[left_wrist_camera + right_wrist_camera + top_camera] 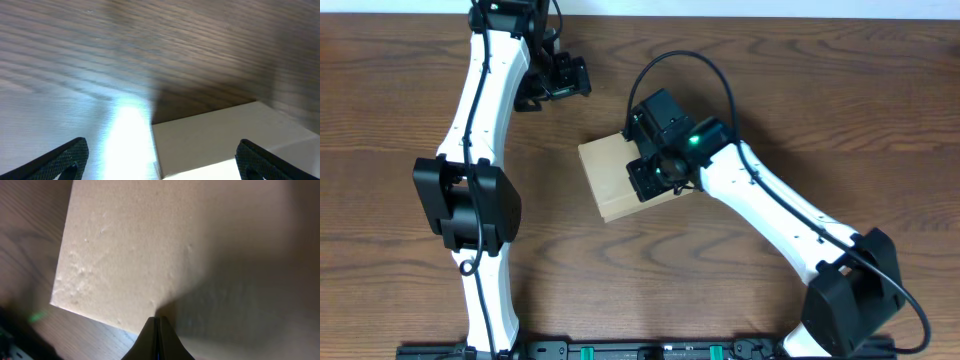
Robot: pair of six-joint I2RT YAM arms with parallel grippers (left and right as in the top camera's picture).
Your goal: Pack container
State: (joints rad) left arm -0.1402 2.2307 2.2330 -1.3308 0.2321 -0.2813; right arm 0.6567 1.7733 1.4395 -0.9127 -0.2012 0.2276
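The container (pixel 608 178), a plain tan cardboard box, lies on the wood table with its lid down flat. My right gripper (pixel 655 172) is shut with nothing between its fingers, its tips some way above the box top. In the right wrist view the joined tips (pixel 157 322) point at the tan lid (pixel 150 245). My left gripper (pixel 570 78) is open and empty at the back left, apart from the box. In the left wrist view its fingers (pixel 160 160) frame a corner of the box (pixel 210 140).
The dark wood table (pixel 410 120) runs all around the box. A black rail (pixel 640 351) lies along the front edge. The left arm (pixel 480 150) stands to the left of the box and the right arm (pixel 780 220) to its right.
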